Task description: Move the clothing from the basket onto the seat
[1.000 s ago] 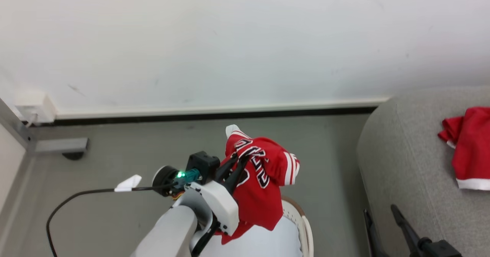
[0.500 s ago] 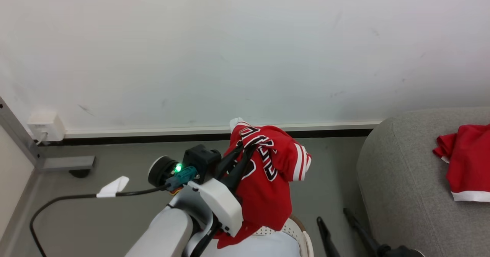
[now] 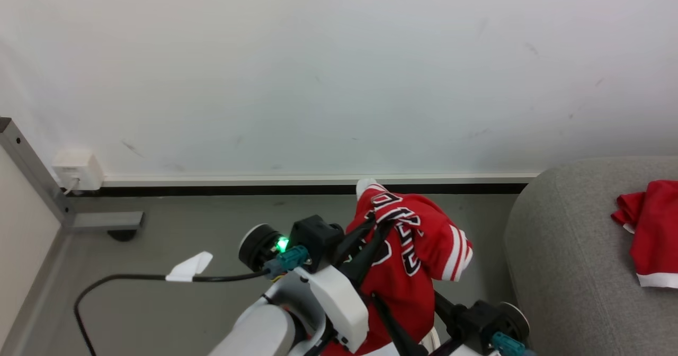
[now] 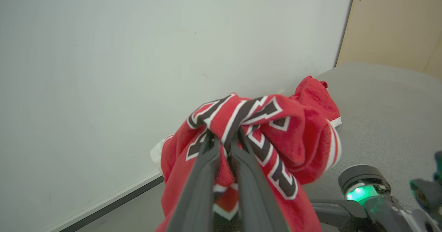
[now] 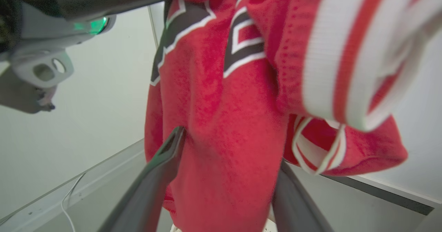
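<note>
1. The left gripper [image 3: 377, 224] is held raised at the end of its pale forearm [image 3: 259, 335], with both fingers pinched tight on the red jersey [image 3: 418, 255].
2. The right gripper [image 5: 228, 156] is held below it, its fingers spread wide to either side of the hanging cloth.

White wall [image 3: 339, 70], lightly scuffed; white skirting [image 3: 318, 178] above a black strip [image 3: 238, 190] along its foot; grey floor [image 3: 185, 223]; white socket box [image 3: 78, 169] at left, beside a slanting grey metal post [image 3: 32, 168] with grey foot bar [image 3: 103, 221]; beige panel [image 4: 393, 25].
</note>
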{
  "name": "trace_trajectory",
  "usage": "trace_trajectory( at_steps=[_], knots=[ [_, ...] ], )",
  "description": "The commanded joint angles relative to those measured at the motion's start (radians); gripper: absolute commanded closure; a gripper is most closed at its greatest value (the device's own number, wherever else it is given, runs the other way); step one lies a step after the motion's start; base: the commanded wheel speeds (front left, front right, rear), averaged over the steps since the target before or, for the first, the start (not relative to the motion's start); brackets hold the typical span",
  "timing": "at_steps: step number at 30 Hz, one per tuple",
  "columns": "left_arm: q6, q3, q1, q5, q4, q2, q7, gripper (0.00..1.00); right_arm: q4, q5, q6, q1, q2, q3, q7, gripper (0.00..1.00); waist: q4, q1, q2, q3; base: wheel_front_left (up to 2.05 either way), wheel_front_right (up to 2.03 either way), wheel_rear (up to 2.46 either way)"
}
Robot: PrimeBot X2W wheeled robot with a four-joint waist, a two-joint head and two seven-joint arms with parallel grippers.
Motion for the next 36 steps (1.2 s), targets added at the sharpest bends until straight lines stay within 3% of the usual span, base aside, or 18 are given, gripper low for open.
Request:
trace_trajectory(
  at_steps=[1,4,6,11,14,15,24,36],
  knots=[
    [-0.006,-0.015,0.006,-0.005,-0.007,-0.011,0.006,1.0,0.049,0.026,0.0,-0.052,0.015,0.025,0.001,0.0,0.013,0.0,0.0,0.0,0.0,0.0,0.0],
    [-0.01,-0.027,0.002,-0.008,-0.005,-0.021,0.007,1.0,0.093,0.041,0.0,-0.091,0.023,0.054,0.001,0.0,0.022,0.0,0.0,0.0,0.0,0.0,0.0],
    [-0.014,-0.038,-0.004,-0.008,0.001,-0.028,0.006,1.0,0.113,0.073,0.0,-0.121,0.028,0.065,0.001,1.0,0.033,0.0,0.0,-0.002,0.0,0.0,0.0],
    [-0.004,-0.039,-0.013,-0.008,0.019,-0.028,0.0,1.0,0.08,0.111,0.0,-0.15,0.028,0.067,0.001,1.0,0.05,0.0,0.0,-0.001,0.0,0.0,0.0],
    [0.004,-0.035,-0.012,0.003,0.028,-0.016,-0.017,0.52,0.07,0.092,0.0,-0.147,0.028,0.049,0.001,1.0,0.049,0.0,0.0,0.0,0.0,0.0,0.0],
    [0.008,-0.033,-0.009,0.006,0.032,-0.011,-0.02,0.03,0.066,0.083,0.0,-0.146,0.028,0.038,0.001,1.0,0.047,0.0,0.0,0.001,0.0,0.0,0.0],
    [0.029,-0.034,0.044,0.023,0.051,0.035,-0.052,0.0,0.034,0.003,0.0,-0.13,0.028,-0.068,0.001,1.0,0.013,0.0,0.0,0.009,0.0,0.0,0.0],
    [0.043,-0.062,0.125,0.015,0.052,0.05,-0.089,0.0,-0.021,-0.04,0.0,-0.122,-0.047,-0.197,0.001,1.0,-0.015,0.0,0.0,0.012,0.0,0.0,0.0]
  ],
)
